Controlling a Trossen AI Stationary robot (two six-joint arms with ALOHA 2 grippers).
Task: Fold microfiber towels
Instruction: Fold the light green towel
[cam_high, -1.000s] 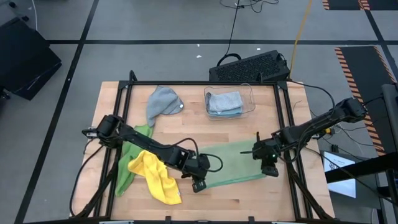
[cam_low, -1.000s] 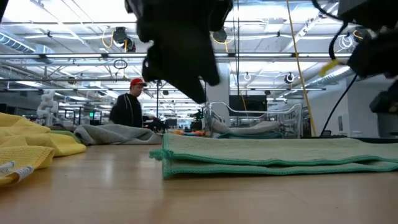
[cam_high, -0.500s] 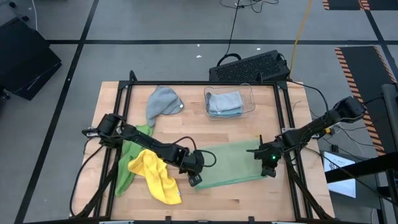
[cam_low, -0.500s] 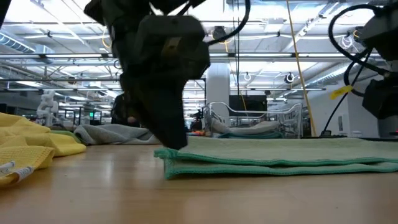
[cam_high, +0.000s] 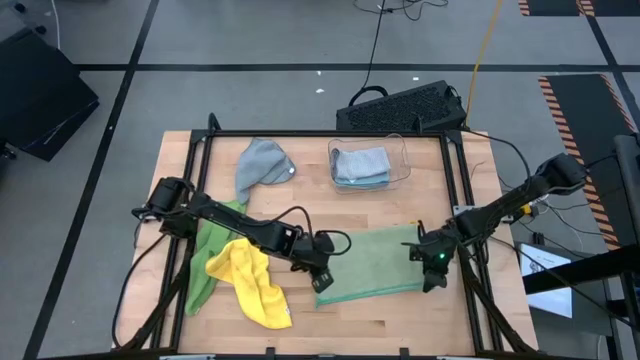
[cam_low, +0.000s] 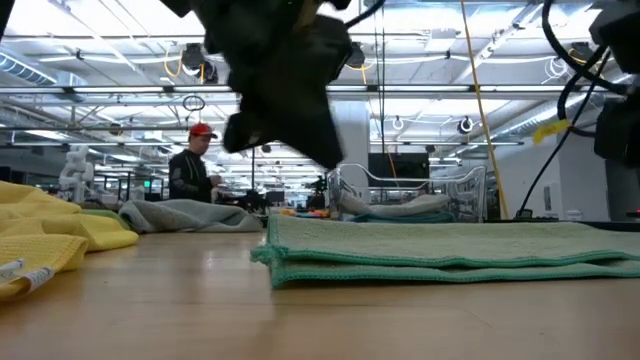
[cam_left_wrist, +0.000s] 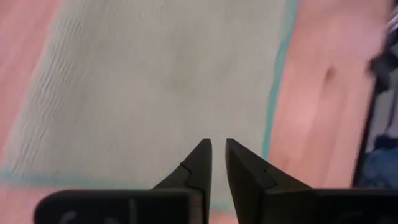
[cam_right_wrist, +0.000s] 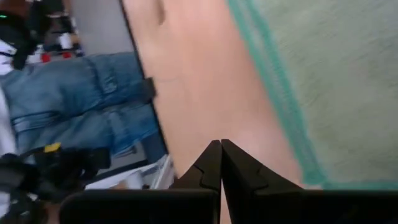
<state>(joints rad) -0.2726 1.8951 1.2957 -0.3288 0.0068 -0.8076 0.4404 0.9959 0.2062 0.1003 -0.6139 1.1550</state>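
Where the table's (cam_high: 300, 330) left side begins in the high view, a bright green towel (cam_high: 200, 275) lies under the left arm with a crumpled yellow towel (cam_high: 250, 285) beside it, and a grey towel (cam_high: 262, 165) is bunched near the far edge. Toward the middle, the left gripper (cam_high: 322, 281) hovers at the left end of the folded sage towel (cam_high: 375, 262), which lies flat, its layered edge facing the low camera; its fingers (cam_left_wrist: 200, 163) stand a sliver apart over the cloth, holding nothing. Behind the sage towel, a clear bin (cam_high: 398, 150) holds what looks like a light blue towel (cam_high: 362, 165), though a second cloth may lie under it. At the sage towel's right end the right gripper (cam_high: 432, 279) hangs over bare wood just off the cloth's edge, fingers (cam_right_wrist: 208, 165) pressed together and empty.
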